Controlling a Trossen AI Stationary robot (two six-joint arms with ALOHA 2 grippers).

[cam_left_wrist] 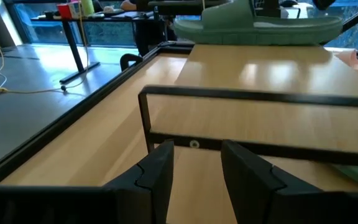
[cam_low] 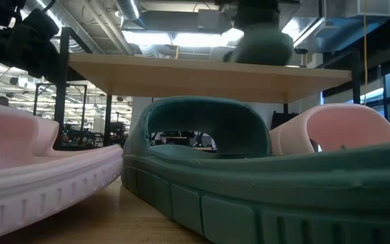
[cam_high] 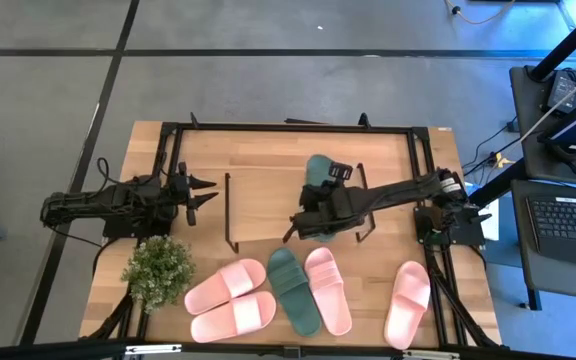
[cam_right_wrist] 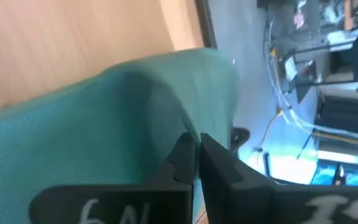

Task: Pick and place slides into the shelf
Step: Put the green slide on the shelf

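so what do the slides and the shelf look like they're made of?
Slides: the green slide and pink slide look like matte moulded foam, thick soles with ribbed edges, no sheen. Shelf: the top looks like light wood, grain visible, with a slight satin glare; its thin black frame is probably metal, though that is less certain.

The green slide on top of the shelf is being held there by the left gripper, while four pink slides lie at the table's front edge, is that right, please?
Not quite: the high view shows the right gripper, not the left, over the green slide on the shelf. The left gripper waits beside the shelf, holding nothing. Four pink slides do lie at the front.
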